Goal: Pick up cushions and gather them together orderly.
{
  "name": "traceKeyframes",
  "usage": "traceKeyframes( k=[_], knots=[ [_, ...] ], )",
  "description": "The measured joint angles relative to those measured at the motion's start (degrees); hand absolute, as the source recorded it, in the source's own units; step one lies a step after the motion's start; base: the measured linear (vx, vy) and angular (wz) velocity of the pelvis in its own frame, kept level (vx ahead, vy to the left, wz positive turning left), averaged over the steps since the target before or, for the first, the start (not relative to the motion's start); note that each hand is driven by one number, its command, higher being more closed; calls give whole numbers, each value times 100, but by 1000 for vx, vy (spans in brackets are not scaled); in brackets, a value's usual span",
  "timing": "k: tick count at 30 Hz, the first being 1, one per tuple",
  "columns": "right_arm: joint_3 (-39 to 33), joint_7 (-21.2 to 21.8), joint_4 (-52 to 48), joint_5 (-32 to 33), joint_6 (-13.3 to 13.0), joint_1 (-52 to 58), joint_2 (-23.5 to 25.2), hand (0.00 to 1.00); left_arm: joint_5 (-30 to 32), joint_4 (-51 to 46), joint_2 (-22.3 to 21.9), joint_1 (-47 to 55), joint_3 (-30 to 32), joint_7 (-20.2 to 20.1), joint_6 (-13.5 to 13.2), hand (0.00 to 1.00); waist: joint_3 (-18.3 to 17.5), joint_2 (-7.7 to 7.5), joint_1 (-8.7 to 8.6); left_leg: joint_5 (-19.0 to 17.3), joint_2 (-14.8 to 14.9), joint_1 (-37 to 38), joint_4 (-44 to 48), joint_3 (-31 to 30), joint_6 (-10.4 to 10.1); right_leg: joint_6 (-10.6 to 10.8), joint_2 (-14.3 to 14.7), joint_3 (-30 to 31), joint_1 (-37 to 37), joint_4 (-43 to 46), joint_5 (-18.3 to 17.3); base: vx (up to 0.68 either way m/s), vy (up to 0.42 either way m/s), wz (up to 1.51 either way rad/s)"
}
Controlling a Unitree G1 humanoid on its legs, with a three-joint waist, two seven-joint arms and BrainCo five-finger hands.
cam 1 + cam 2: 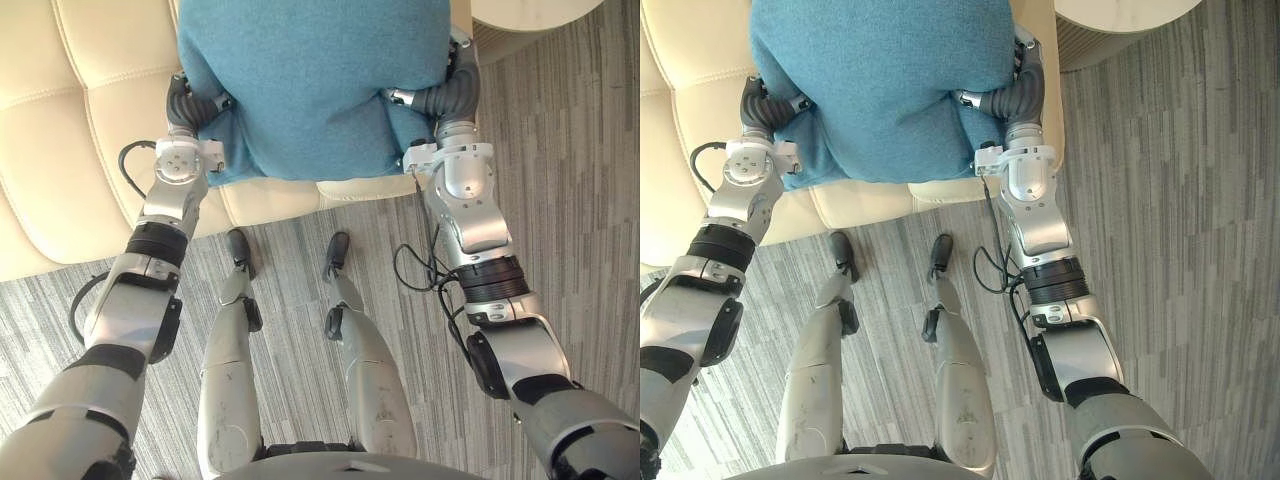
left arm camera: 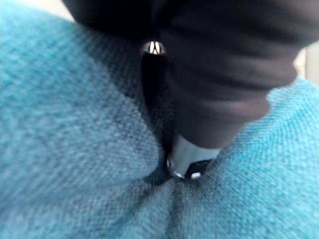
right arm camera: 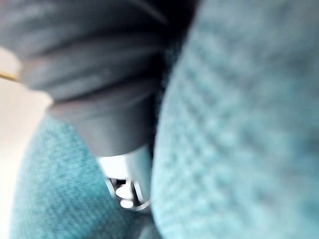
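Teal cushion [image 1: 310,80] in the upper middle of the head views, pressed between the two hands. Left hand [image 1: 190,103] at the cushion's left edge, left of centre in the upper half of the frame, dark ribbed cover pushed into the fabric and denting it. Open or closed, impossible to tell, with the rest of the hand buried in the cloth. Right hand [image 1: 452,92] at the cushion's right edge, upper right of centre, likewise sunk against the fabric, its state just as impossible to tell.

Close up from each wrist, dark cover hard against coarse teal weave, cloth bulging round it.

Cushion's lower edge near the front lip of a cream tufted sofa [image 1: 80,120], spread across the upper left of the frame and running on beneath the cushion. Resting on the seat or lifted clear, not readable.

Beyond the sofa's front edge, grey striped carpet [image 1: 570,200] across the lower and right parts of the frame. At the top right corner, part of a round pale table [image 1: 530,10], its ribbed side close to the right hand.
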Motion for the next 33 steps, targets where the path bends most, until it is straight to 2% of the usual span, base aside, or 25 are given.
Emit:
traceKeyframes(
  k=[7,11,15,20,24,26,27,29,33],
  knots=[
    [-54,-2,2,85,0,199,214,100,-236,-576,-55,142,266,164,-3,100,0,0,0,0,1,211,-19,51,0,-1,5,70,149,43,-17,-11,-7,-3],
    [-64,0,-3,122,0,685,402,100,-329,-1347,-141,759,418,206,-21,100,-1,-1,-32,-7,-29,618,-117,63,-8,14,-3,102,487,42,-87,0,0,0],
    [-171,4,-470,124,2,1672,709,100,-330,-2554,-612,1911,597,317,-60,100,-4,1,-36,-52,-67,1196,-267,53,-58,25,-8,61,991,78,-241,31,-28,4],
    [-249,85,-1213,120,-38,2770,1054,100,-321,-4000,-1410,3658,712,404,-186,100,-40,18,-73,-120,-154,2096,-520,2,-169,34,-102,-71,1614,547,-744,65,-36,15],
    [-220,454,-1488,105,-110,3422,1173,100,-144,-4641,-1635,4715,742,331,-222,100,-533,101,-81,-86,-214,2475,-901,-108,-231,33,-76,-174,1939,400,-907,68,-31,14],
    [-211,760,-1569,47,-137,3875,1208,100,36,-4921,-1698,5389,757,105,-230,100,-883,233,-61,38,-259,2896,-1207,-135,-236,45,-68,-260,2336,214,-878,141,6,13],
    [-211,818,-1570,45,-144,3945,1228,100,57,-4973,-1702,5510,765,62,-230,100,-944,255,-57,42,-269,2974,-1246,-143,-240,53,-68,-268,2421,185,-883,154,18,9],
    [-212,978,-1574,8,-192,4295,1347,100,142,-5205,-1802,6010,801,-111,-234,100,-1259,404,-66,46,-323,3315,-1443,-227,-240,84,-66,-365,2816,-21,-904,165,24,16],
    [-201,1080,-1610,15,-197,4522,1480,100,253,-5572,-1948,6475,904,-246,-260,100,-1471,509,-53,41,-355,3675,-1611,-285,-249,108,-59,-445,3243,-235,-910,117,31,13]
  ],
)
